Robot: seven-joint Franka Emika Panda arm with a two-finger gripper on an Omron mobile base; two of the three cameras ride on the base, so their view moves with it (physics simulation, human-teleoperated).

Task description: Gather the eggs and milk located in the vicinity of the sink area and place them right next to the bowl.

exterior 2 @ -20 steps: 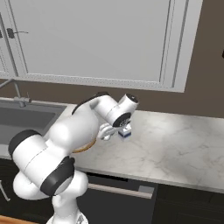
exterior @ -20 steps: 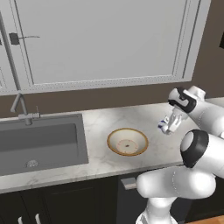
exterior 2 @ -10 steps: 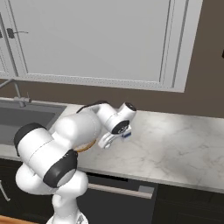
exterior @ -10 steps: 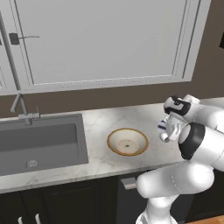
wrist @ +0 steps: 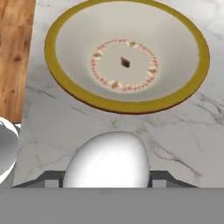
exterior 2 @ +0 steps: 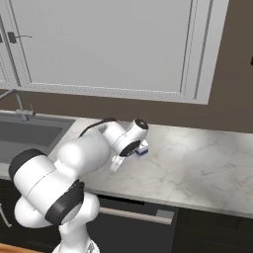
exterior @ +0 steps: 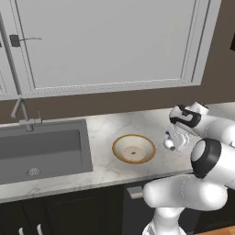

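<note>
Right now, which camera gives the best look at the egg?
The hand view: the egg looms large between the end effector fingers, just short of the bowl. The left base view shows it as a small white blob. In the right base view I cannot pick it out.

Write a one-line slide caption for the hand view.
Egg held between the fingers above the marble counter, just short of the yellow-rimmed bowl.

Even, soft rendered light, faint shadows, no glare; slightly coarse, low-resolution edges throughout.
</note>
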